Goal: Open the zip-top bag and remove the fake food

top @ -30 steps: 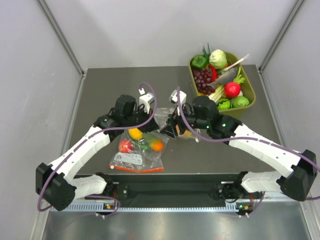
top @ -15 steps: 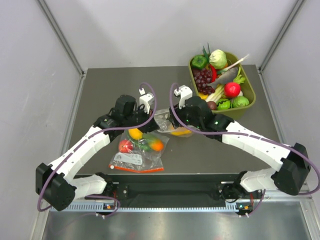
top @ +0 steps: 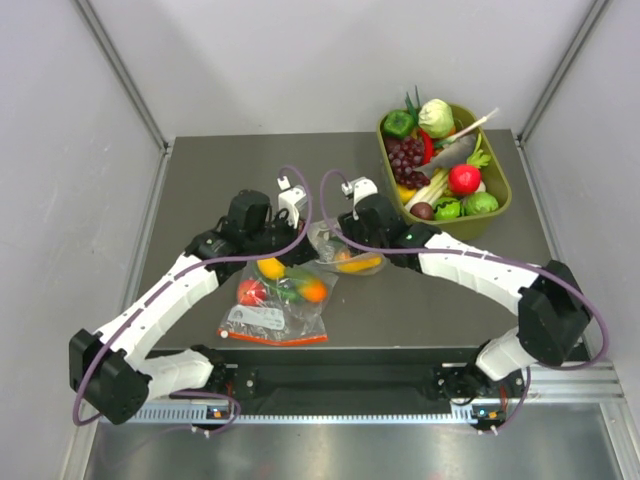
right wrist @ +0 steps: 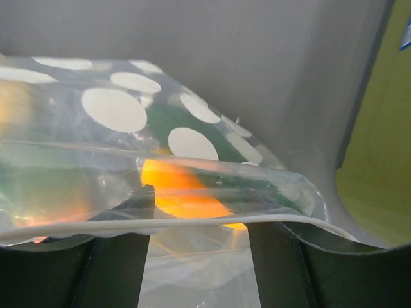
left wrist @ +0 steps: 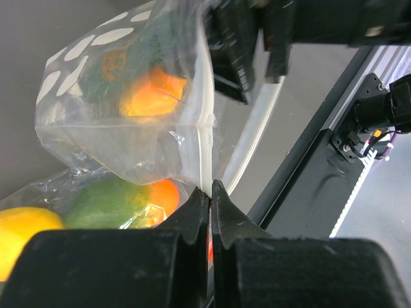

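The polka-dot zip-top bag (top: 348, 256) lies mid-table between my grippers. It holds the fake food: a yellow-orange mango-like fruit (top: 362, 264) and a dark green piece (left wrist: 128, 61). My left gripper (top: 308, 238) is shut on the bag's white zip edge (left wrist: 207, 151), as the left wrist view (left wrist: 210, 190) shows. My right gripper (top: 345, 243) is open at the bag's mouth. In the right wrist view (right wrist: 199, 221) the zip lip (right wrist: 192, 224) runs across both spread fingers (right wrist: 282, 256), and the orange fruit (right wrist: 183, 192) and green piece (right wrist: 192, 125) show through the plastic.
A plain clear bag with a red-orange zip strip (top: 275, 308) holds mixed toy produce just near-left of the dotted bag. An olive-green tray (top: 500, 205) heaped with toy produce stands at the back right. Walls close in the left, right and back edges.
My right arm has swung left, and its gripper has moved in over the dotted bag's mouth. The left arm has stayed put, holding the zip edge.
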{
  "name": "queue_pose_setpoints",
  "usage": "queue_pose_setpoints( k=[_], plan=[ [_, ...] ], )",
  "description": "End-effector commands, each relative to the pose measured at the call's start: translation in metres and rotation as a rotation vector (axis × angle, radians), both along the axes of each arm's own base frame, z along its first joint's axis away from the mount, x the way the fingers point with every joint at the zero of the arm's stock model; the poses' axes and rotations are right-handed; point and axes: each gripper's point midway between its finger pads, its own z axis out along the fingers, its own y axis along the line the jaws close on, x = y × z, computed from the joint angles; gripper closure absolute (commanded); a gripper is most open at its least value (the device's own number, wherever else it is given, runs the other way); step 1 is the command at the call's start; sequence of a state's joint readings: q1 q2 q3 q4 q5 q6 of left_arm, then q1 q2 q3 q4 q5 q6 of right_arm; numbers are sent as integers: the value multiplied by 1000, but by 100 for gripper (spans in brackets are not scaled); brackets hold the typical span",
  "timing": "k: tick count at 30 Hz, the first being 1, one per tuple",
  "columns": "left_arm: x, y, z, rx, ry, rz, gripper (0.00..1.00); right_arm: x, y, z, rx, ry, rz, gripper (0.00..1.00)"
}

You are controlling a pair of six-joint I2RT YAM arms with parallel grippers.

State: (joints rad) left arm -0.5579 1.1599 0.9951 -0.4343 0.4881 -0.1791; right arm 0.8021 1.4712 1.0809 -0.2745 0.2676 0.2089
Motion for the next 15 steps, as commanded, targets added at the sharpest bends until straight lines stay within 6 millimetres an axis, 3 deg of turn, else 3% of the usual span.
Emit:
queue_pose_setpoints(
  k=[1,5,15],
  plan=[
    [1,-3,28,-47,-87,-26,100,-1,-1,-13,-53,38,38,41],
    [2,-3,28,-48,-88,-24,100,-12,3,-30,-81,75,133,39],
    [1,-2,26,-42,-84,-24,100,-11,10,-66,-157,97,238,36]
  ],
)
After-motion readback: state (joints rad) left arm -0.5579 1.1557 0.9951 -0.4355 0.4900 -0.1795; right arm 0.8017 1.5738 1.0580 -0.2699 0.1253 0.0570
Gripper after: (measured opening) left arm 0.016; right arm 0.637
